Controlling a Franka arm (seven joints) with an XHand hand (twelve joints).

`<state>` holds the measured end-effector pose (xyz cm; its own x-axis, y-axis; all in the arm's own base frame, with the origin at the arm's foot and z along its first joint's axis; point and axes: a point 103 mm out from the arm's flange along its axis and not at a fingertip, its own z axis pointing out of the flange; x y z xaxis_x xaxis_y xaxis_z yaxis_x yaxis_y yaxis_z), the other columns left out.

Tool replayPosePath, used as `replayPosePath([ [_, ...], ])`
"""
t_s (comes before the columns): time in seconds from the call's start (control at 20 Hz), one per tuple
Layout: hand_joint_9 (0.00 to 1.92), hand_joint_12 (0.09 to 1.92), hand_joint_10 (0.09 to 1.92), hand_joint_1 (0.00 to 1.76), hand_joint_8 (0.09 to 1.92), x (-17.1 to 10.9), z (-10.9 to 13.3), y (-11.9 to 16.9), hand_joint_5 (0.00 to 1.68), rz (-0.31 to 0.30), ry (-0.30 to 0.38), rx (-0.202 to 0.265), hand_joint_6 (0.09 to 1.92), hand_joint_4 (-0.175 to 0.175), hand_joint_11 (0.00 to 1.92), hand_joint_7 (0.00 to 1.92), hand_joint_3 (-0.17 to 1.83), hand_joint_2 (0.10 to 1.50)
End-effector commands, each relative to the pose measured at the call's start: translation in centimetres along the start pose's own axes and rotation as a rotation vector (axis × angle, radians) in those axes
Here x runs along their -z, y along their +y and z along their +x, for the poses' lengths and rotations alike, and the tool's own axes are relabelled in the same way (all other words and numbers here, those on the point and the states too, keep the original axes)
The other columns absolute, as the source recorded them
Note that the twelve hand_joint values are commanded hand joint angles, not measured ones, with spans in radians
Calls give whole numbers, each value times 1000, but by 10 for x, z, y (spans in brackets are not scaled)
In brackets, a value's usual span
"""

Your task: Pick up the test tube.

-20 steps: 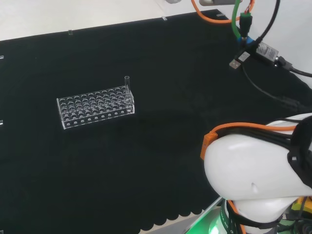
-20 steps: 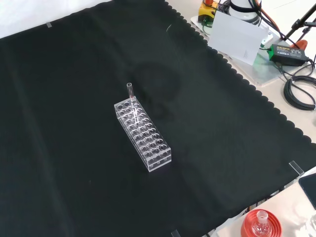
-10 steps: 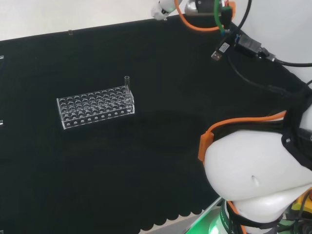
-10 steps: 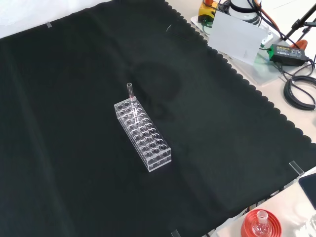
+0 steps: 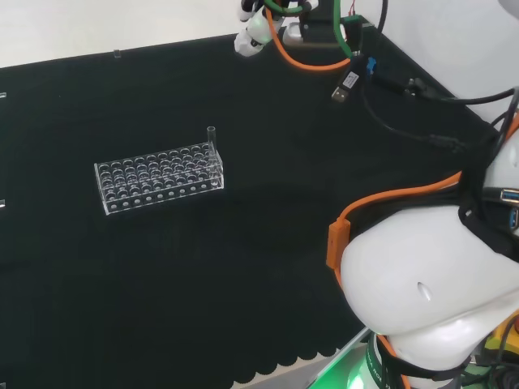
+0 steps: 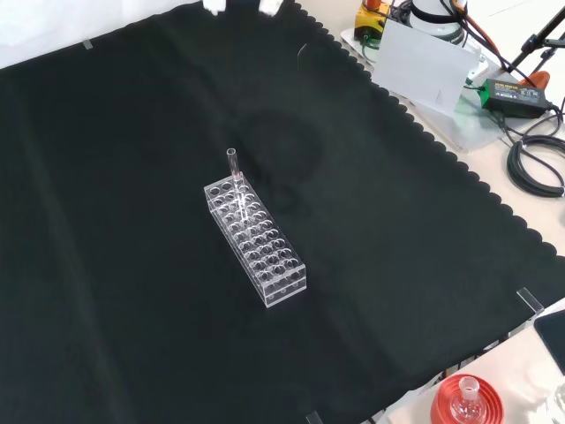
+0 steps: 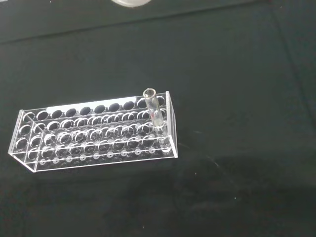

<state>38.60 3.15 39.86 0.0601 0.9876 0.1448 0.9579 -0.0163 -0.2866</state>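
The tube point(image 5: 212, 138) stands upright in an end hole of the clear rack point(image 5: 159, 178) on the black cloth point(image 5: 268, 243). In the head view, white fingers point(image 5: 251, 32) show at the top edge, well apart from the tube, which stands below and left of them. Whether they are curled or straight cannot be told.

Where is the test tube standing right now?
The test tube stands upright in an end hole of the clear rack, at the rack's far end in the front view and its right end in the head view.
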Motion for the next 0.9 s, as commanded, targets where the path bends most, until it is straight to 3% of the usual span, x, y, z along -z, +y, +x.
replayPosePath([
  [0.05,197,1300,919,935,726,-20,13,37,355,14,3,30,614,20,0,383,-175,981],
  [0.9,202,1309,919,947,731,-97,32,115,324,124,-10,90,631,12,0,382,-175,989],
])
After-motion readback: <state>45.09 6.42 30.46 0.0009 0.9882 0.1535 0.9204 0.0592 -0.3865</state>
